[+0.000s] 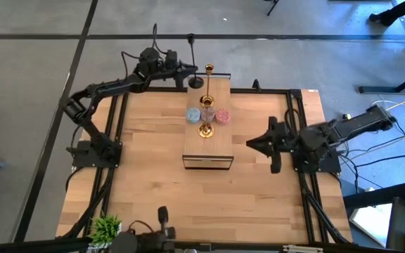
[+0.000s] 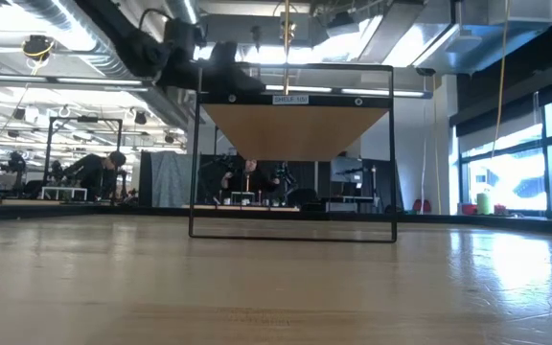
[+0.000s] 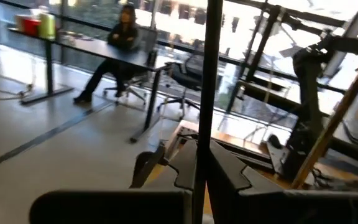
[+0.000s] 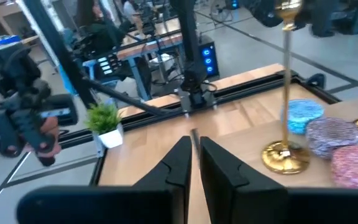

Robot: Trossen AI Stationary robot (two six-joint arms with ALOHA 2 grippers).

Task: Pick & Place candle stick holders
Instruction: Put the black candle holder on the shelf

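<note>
while the right tool (image 1: pixel 253 145) waits closed and empty, the left tool (image 1: pixel 192 69) grips the black candle stick holder (image 1: pixel 195 81).

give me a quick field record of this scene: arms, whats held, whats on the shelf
left pincer: at the far end of the wooden shelf, shut on the black candle stick holder
right pincer: shut, holding nothing, beside the shelf's right edge
gold holders: one mid-shelf, another at the far end
cups: blue, purplish, pink, in a row by the mid-shelf gold base
potted plant: table's near left corner
</note>
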